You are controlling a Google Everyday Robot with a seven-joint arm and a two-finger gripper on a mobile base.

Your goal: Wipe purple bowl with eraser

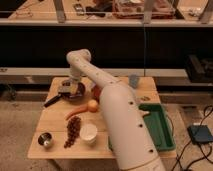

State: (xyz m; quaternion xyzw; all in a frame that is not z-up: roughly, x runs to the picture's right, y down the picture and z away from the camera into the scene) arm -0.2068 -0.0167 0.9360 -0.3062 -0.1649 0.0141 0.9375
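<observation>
The purple bowl [78,92] sits at the back left of the wooden table [55,120]. My gripper [70,88] hangs from the white arm at a slight tilt down into the bowl. It is shut on the eraser [64,90], a dark-grey block that lies across the bowl's left side. The gripper and the eraser hide most of the bowl's inside.
A black-handled tool [51,100] lies just left of the bowl. The orange-red bowl [95,91] is half hidden behind my arm. An orange [93,104], a carrot [75,113], grapes [73,131], a white cup [88,132] and a steel cup [45,140] stand in front. A green tray [161,125] is at the right.
</observation>
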